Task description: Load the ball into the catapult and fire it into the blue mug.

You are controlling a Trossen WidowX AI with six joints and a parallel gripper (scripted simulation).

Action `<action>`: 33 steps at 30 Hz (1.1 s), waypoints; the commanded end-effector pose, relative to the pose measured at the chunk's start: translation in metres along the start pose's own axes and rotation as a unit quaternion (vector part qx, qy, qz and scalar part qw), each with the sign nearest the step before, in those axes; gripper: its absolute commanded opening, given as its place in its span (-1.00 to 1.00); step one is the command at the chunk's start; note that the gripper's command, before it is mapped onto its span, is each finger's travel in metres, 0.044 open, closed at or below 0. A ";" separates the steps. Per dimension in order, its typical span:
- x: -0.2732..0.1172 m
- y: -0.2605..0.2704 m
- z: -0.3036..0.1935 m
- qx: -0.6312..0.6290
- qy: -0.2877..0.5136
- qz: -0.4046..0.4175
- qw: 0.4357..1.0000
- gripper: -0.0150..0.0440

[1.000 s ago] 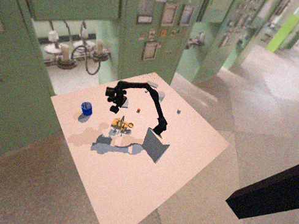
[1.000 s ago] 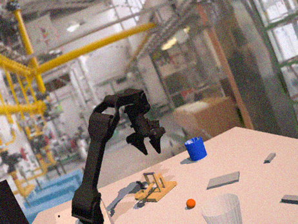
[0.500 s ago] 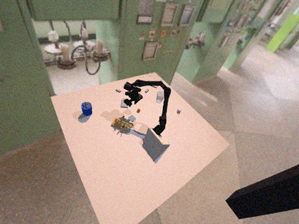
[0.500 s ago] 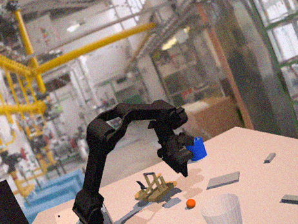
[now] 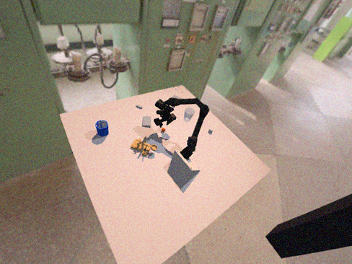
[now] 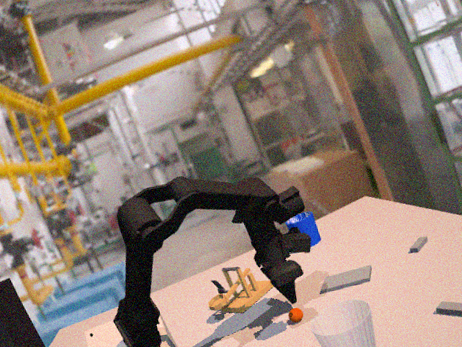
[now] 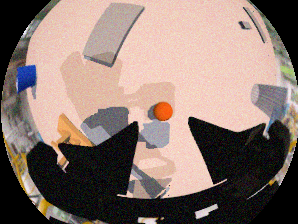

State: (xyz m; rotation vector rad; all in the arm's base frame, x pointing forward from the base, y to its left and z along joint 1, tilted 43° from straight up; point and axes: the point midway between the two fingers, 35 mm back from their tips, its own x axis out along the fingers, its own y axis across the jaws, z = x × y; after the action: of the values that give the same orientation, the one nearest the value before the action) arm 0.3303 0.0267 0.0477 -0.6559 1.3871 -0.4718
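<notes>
The orange ball [image 5: 163,129] [image 6: 296,314] [image 7: 163,111] lies on the table. My gripper [image 5: 165,122] [image 6: 293,298] [image 7: 163,122] is open and empty, pointing down a little above the ball; in the wrist view the ball shows just beyond the gap between the fingertips. The wooden catapult [image 5: 139,146] [image 6: 246,304] stands on the table beside the ball, nearer the arm's base; the left finger partly hides it in the wrist view. The blue mug [image 5: 101,128] [image 6: 313,228] [image 7: 26,78] stands upright farther off, beyond the catapult, and the arm partly hides it in the exterior view.
A flat grey slab [image 5: 146,122] [image 6: 346,279] [image 7: 114,34] lies near the ball. A clear ribbed cup [image 5: 189,114] [image 6: 344,331] [image 7: 270,100] stands on the ball's other side. Small grey blocks [image 6: 418,244] [image 6: 453,308] lie farther out. The arm stands on a pale base plate [image 6: 106,346].
</notes>
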 end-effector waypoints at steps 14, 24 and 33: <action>0.029 -0.003 -0.002 0.000 0.002 -0.003 1.000 0.53; 0.045 -0.004 -0.003 0.000 0.002 -0.004 1.000 0.53; 0.049 -0.004 -0.003 0.000 0.002 -0.004 1.000 0.08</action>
State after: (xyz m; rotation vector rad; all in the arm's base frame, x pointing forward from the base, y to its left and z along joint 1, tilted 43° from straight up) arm 0.3345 -0.0074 0.0152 -0.6544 1.3887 -0.4798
